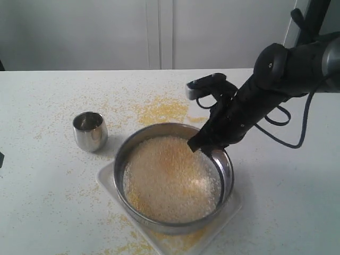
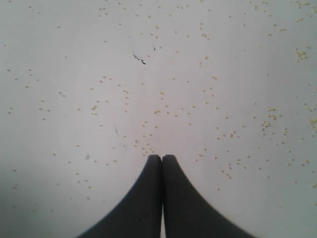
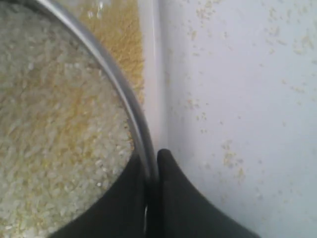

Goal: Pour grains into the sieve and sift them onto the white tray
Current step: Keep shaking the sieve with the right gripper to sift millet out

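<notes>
A pale worktop [image 1: 42,202] is seen before a light panelled wall [image 1: 79,32] and is dusted with spilt yellow meal [image 1: 159,110]. 1 small steel cup [image 1: 90,130] stands upright, just left of the white tray [image 1: 108,178]. The sieve [image 1: 172,226] is set on the tray and is filled with the grains [image 1: 170,178]. Its rim is pinched by the right jaws, 1 inside and 1 outside. The left jaws are pressed together on nothing, above speckled worktop.
</notes>
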You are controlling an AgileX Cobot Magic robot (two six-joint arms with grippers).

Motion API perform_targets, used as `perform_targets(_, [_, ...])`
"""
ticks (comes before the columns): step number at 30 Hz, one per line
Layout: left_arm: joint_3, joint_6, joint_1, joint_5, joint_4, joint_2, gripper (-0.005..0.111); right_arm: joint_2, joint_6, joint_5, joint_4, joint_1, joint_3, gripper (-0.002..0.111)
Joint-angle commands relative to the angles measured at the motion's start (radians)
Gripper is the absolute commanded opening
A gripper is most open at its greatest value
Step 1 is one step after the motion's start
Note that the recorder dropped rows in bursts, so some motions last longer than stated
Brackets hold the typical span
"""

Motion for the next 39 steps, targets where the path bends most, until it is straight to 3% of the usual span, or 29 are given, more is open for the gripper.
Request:
perform_targets(1, [0.010,0.004,0.002,0.009,-0.005,-0.010,0.001,-0.012,0.370,-0.087,-0.015,-0.028,-0.001,0.000])
perform_targets(6, [0.010,0.004,0.002,0.009,-0.005,-0.010,0.001,-0.019,-0.083,-0.001,-0.023,0.027,-0.001,0.000])
perform_targets(7, [0.010,0.004,0.002,0.009,-0.005,-0.010,0.001,-0.019,-0.027,-0.017,-0.055,0.021,-0.001,0.000])
perform_targets(10, [0.010,0.004,0.002,0.009,-0.005,-0.010,0.001,-0.019,0.388,-0.108,-0.058,-0.007,-0.001,0.000])
perform_targets(11, [0.010,0.004,0.002,0.009,-0.005,-0.010,0.001,-0.019,0.406,-0.114,-0.037,-0.005,-0.001,0.000])
perform_targets(15, [0.010,0.004,0.002,0.009,-0.005,-0.010,0.001,-0.020,-0.060,0.007,-0.033,0.036,-0.009,0.000])
perform_targets(16, [0.010,0.004,0.002,0.009,-0.005,-0.010,0.001,-0.020,-0.050,0.006,-0.052,0.031,-0.009,0.000])
perform_targets(20, [0.010,0.004,0.002,0.009,-0.005,-0.010,0.001,-0.020,0.419,-0.098,-0.069,-0.007,0.000,0.000])
perform_targets(25, [0.010,0.004,0.002,0.009,-0.005,-0.010,0.001,-0.018,-0.003,-0.001,-0.076,0.035,0.000,0.000])
perform_targets(29, [0.010,0.004,0.002,0.009,-0.005,-0.010,0.001,-0.018,0.410,-0.092,-0.113,-0.003,0.000,0.000])
perform_targets(31, [0.010,0.004,0.002,0.009,-0.005,-0.010,0.001,-0.018,0.333,-0.085,-0.078,0.009,-0.002,0.000])
perform_targets(34, [0.010,0.004,0.002,0.009,-0.005,-0.010,0.001,-0.018,0.007,-0.020,-0.099,0.031,-0.002,0.000])
perform_targets(38, [0.010,0.004,0.002,0.009,-0.005,-0.010,0.001,-0.014,0.386,-0.099,-0.115,0.008,-0.002,0.000])
perform_targets(39, [0.010,0.004,0.002,0.009,-0.005,-0.010,0.001,-0.014,0.361,-0.093,-0.094,0.015,-0.002,0.000])
